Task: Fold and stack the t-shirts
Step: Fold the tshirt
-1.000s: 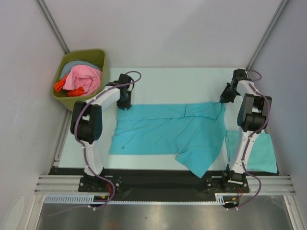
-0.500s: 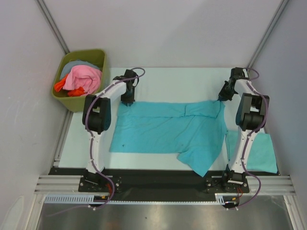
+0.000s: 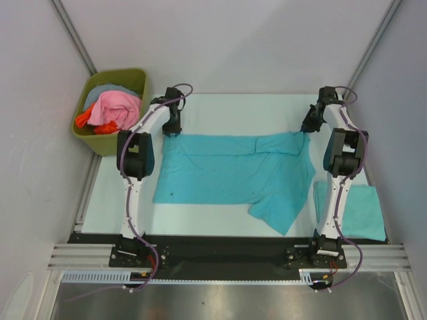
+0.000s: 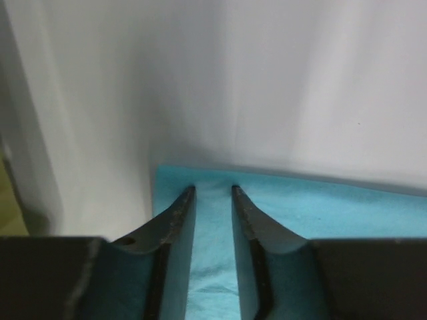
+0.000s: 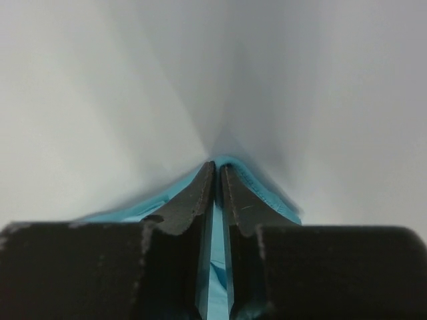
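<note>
Watching from the near edge: a spread t-shirt (image 3: 227,175) lies across the middle of the table (image 3: 227,110), its far edge running roughly straight between the two arms. One flap trails toward the near right.

Right gripper (image 3: 308,128): clamped on the far right corner, fingers all but together, teal cloth in the slit.

Left gripper (image 3: 172,131): at the far left corner, fingers a little apart with cloth between them. Whether it truly grips, I cannot tell from the wrist view.

Done: a folded t-shirt (image 3: 360,210) lies flat at near right, beside the right arm.

Left: the spread shirt looks barely begun, perhaps one narrow strip turned over along the far side. The main folds and the stacking are not yet done.

Olive bin (image 3: 107,141) at far left holds pink and orange garments.
</note>
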You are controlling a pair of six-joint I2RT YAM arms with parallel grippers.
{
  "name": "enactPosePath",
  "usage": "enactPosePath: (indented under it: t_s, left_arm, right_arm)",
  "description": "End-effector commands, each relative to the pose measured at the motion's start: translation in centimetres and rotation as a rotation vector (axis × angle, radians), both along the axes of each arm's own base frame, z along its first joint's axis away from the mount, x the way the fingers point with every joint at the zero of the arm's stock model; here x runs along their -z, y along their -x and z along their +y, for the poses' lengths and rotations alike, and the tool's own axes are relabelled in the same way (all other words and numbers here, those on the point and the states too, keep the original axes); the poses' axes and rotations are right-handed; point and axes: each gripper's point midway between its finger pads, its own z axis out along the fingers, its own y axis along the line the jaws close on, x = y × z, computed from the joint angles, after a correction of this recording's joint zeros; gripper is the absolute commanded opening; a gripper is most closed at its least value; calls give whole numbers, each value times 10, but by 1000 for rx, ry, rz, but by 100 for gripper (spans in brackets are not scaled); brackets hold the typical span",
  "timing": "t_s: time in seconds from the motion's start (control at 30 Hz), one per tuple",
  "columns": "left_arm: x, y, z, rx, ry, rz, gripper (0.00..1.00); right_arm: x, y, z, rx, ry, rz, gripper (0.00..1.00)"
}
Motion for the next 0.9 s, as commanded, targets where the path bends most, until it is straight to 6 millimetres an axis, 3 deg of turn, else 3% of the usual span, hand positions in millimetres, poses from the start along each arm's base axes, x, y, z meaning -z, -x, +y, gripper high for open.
enactPosePath:
  t_s: [0.0,0.03,0.07,0.13,0.17,0.23,0.27,0.3,0.33,0.37,0.4,0.47,0.53,0.57,0.6,0.63,0.67,0.7,0.73,0.77,0.8,0.83,0.87]
  left_arm:
    - [-35,-14,5,-9,-14,-79,36]
    - [-44,-15,6,-10,-23,-94,45]
    - [-60,-16,3,-6,-17,-122,47]
    - [-78,-14,0,-3,-26,-154,54]
    - [-100,-12,-8,9,-20,-197,55]
    - [-118,-5,-13,18,-35,-228,59]
    - [-127,-2,-22,31,-38,-249,60]
    - [-149,4,-25,35,-29,-287,60]
    - [-149,12,-30,46,-28,-282,61]
    - [-153,20,-38,64,-36,-291,62]
    - [-163,25,-41,72,-41,-322,63]
    - [-172,53,-43,92,-44,-333,64]
    - [-181,81,-39,91,-32,-340,64]
    - [-185,92,-41,101,-26,-343,62]
    - [-187,102,-40,98,-18,-344,59]
    - [-195,124,-33,98,-6,-356,59]
    - [-195,135,-32,100,8,-353,58]
    - [-193,158,-27,100,41,-348,54]
    - [-190,169,-25,96,55,-340,51]
    - [-187,179,-23,95,66,-335,48]
    - [-165,195,-18,87,65,-282,45]
    - [-157,205,-15,76,72,-260,43]
    - [-156,214,-7,32,100,-261,42]
  right_arm:
    - [-22,-13,-3,-3,25,-27,16]
    - [-22,-12,-7,4,31,-11,26]
    - [-22,-3,-12,23,51,39,32]
    - [-52,-6,-25,57,89,13,49]
    - [-59,4,-33,81,116,44,53]
    - [-79,16,-48,124,165,45,62]
    - [-105,25,-55,149,201,21,65]
    - [-109,36,-58,160,212,35,67]
    - [-118,43,-60,171,222,28,70]
    - [-145,50,-59,178,232,-21,72]
    - [-150,56,-57,185,223,-25,73]
    - [-150,74,-46,173,181,0,73]
    - [-173,91,-35,173,155,-38,73]
    - [-157,104,-20,143,117,-7,73]
    - [-179,116,-12,129,112,-63,72]
    - [-178,126,-2,124,75,-61,70]
    - [-164,140,10,99,31,-35,67]
    - [-180,154,26,65,-30,-85,62]
    - [-178,165,35,50,-57,-83,61]
    - [-159,185,47,20,-87,-52,59]
    - [-173,199,60,-21,-98,-104,56]
    - [-172,212,67,-37,-104,-108,54]
    - [-150,231,73,-49,-125,-62,53]
